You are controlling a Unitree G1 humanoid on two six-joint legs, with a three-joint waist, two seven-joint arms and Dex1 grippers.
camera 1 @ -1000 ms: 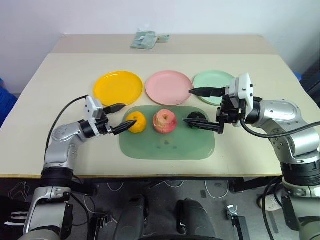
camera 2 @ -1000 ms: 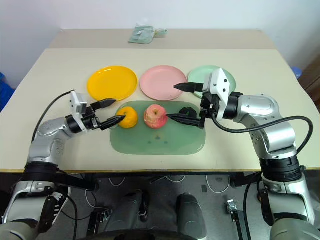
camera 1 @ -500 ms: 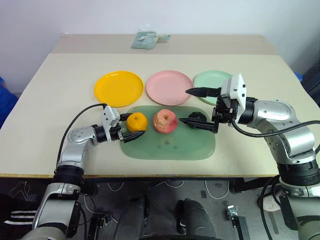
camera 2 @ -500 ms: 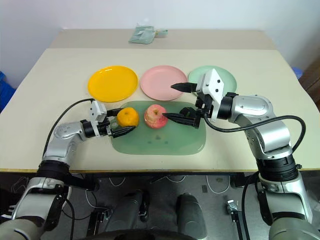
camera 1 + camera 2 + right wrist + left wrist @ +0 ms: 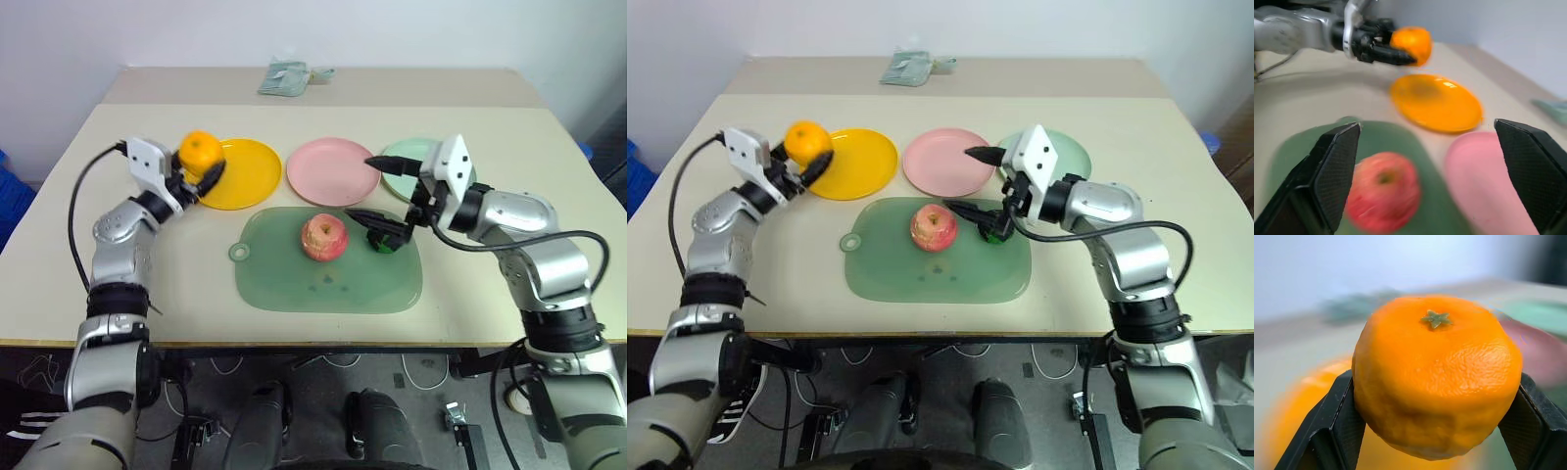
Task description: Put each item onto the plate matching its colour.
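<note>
My left gripper is shut on the orange fruit and holds it in the air over the left rim of the yellow-orange plate. In the left wrist view the orange sits between both black fingers. The pinkish-red apple rests on the translucent green board. My right gripper stands open and wide, its lower finger just above the dark green ball on the board. The pale pink plate is bare. The mint green plate is partly hidden behind my right gripper.
A folded greenish cloth lies at the table's far edge. The three plates stand in a row behind the board. Bare tabletop surrounds the plates and board, with the front edge close below the board.
My left gripper has shut on the orange and lifted it off the board, back and to the left, to the yellow plate's rim. My right gripper shifted slightly left, still open.
</note>
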